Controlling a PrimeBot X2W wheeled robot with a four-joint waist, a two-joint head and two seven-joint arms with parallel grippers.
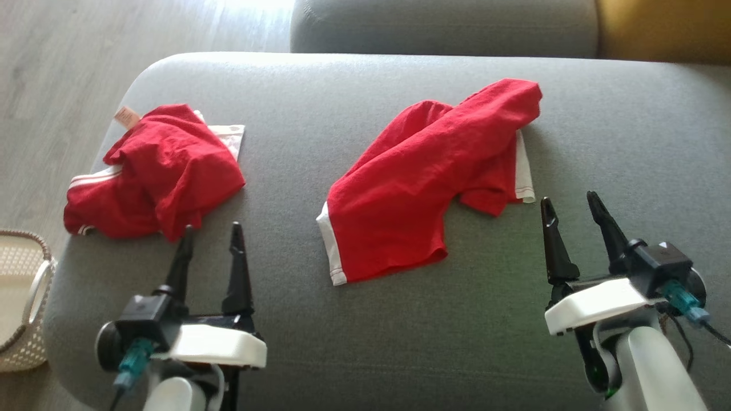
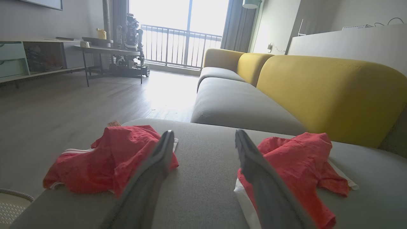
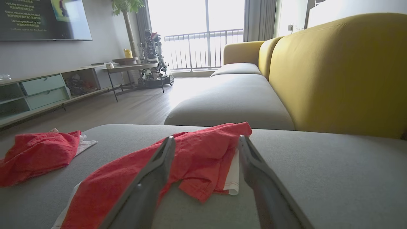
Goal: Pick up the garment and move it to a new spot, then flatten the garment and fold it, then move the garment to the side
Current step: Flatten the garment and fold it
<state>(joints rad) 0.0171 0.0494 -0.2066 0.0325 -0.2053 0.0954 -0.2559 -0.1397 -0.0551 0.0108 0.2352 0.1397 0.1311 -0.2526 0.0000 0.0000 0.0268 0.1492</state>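
A red garment (image 1: 422,182) with white side stripes lies crumpled and diagonal in the middle of the grey sofa seat (image 1: 400,342); it also shows in the left wrist view (image 2: 302,162) and the right wrist view (image 3: 190,162). A second red garment (image 1: 154,171) sits bunched near the seat's left edge (image 2: 105,159) (image 3: 38,152). My left gripper (image 1: 211,233) hovers open just in front of the left garment, empty. My right gripper (image 1: 571,202) stands open to the right of the middle garment's near end, empty, clear of the cloth.
A pale woven basket (image 1: 23,297) stands on the floor off the seat's left front corner. A yellow backrest (image 2: 324,92) borders the sofa on the right, with another grey seat (image 1: 445,25) beyond. Wooden floor (image 1: 51,85) lies to the left.
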